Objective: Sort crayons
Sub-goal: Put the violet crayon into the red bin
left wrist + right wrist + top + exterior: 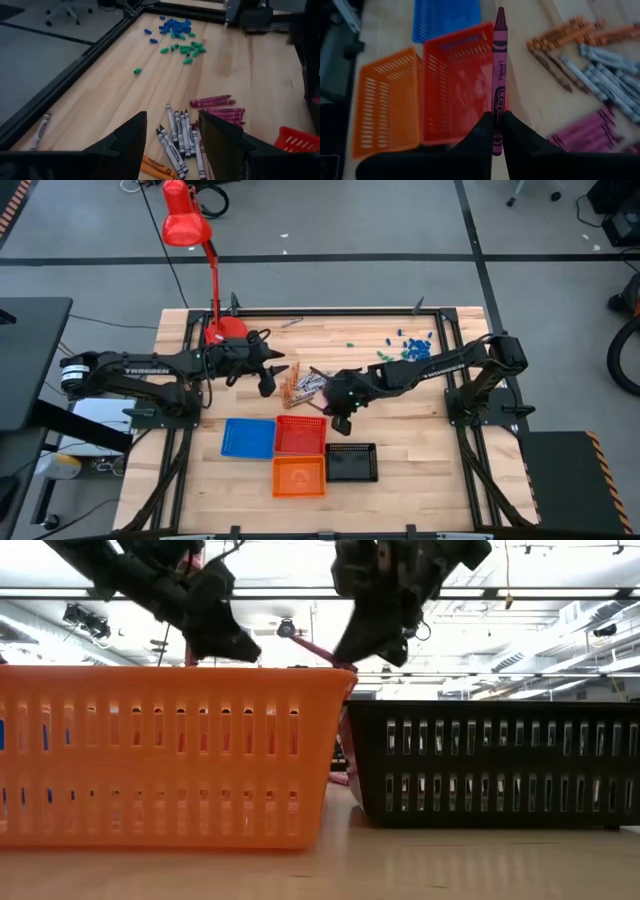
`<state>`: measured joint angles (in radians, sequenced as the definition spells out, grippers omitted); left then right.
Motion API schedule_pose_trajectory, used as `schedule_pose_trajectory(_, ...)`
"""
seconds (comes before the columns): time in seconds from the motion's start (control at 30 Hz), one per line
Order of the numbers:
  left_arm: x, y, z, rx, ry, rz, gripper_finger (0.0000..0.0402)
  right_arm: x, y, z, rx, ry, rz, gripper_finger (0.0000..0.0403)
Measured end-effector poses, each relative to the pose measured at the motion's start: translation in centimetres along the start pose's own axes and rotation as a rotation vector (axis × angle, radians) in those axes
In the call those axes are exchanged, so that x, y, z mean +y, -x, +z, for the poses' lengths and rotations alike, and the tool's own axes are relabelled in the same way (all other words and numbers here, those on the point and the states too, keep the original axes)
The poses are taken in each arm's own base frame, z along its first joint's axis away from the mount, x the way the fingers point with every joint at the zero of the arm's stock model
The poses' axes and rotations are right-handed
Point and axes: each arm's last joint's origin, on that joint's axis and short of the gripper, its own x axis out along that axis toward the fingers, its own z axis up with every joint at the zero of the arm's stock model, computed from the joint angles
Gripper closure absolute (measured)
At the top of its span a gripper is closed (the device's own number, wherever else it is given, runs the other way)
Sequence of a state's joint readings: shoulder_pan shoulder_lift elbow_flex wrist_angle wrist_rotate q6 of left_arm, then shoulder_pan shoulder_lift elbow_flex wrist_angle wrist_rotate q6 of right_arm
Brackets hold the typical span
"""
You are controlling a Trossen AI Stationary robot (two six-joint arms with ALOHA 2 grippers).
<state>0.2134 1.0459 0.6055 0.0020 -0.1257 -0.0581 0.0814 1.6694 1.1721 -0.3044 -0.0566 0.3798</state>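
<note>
I have the right gripper (496, 131) pinched on a magenta crayon (498, 65), which sticks out past its fingers over the red tray (455, 80). The loose crayons (304, 386) lie on the table (420, 480) just beyond that tray. My left gripper (170, 137) hangs partly open above the pile's grey crayons (176, 131), holding nothing.

Magenta crayon (498, 75) (dark lettering); slotted trays: blue tray (248, 437), red tray (300, 434), orange tray (299, 477), black tray (351, 463).
</note>
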Motion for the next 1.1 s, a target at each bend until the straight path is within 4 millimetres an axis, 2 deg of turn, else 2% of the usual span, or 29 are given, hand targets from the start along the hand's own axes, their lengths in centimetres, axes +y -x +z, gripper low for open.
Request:
schedule_pose_trajectory(0.1, 0.1, 0.6, 0.4, 0.024, 0.001, 0.001, 0.0209, 0.1, -0.7, 0.1, -0.017, 0.022, 0.014, 0.037)
schedule_pose_trajectory(0.33, 0.2, 2.2, 0.9, 0.018, 0.004, 0.001, 0.0209, 0.8, -4.3, 0.0, 0.021, 0.053, 0.096, 0.037)
schedule_pose_trajectory(0.6, 0.4, 3.9, 1.3, -0.025, 0.013, -0.001, 0.0209, 2.6, -7.7, 1.2, 0.145, 0.139, 0.058, 0.037)
schedule_pose_trajectory(0.77, 0.4, 4.0, 1.3, -0.027, 0.013, -0.001, 0.0209, 3.2, -9.6, 1.6, 0.232, 0.195, 0.011, 0.037)
schedule_pose_trajectory(0.97, 0.4, 4.0, 1.3, -0.023, 0.022, -0.001, 0.0209, 3.2, -10.8, 1.7, 0.298, 0.229, -0.003, 0.0358)
schedule_pose_trajectory(1.1, 0.4, 4.0, 1.3, -0.022, 0.022, -0.001, 0.0209, 2.9, -10.8, 1.7, 0.313, 0.22, 0.001, 0.0338)
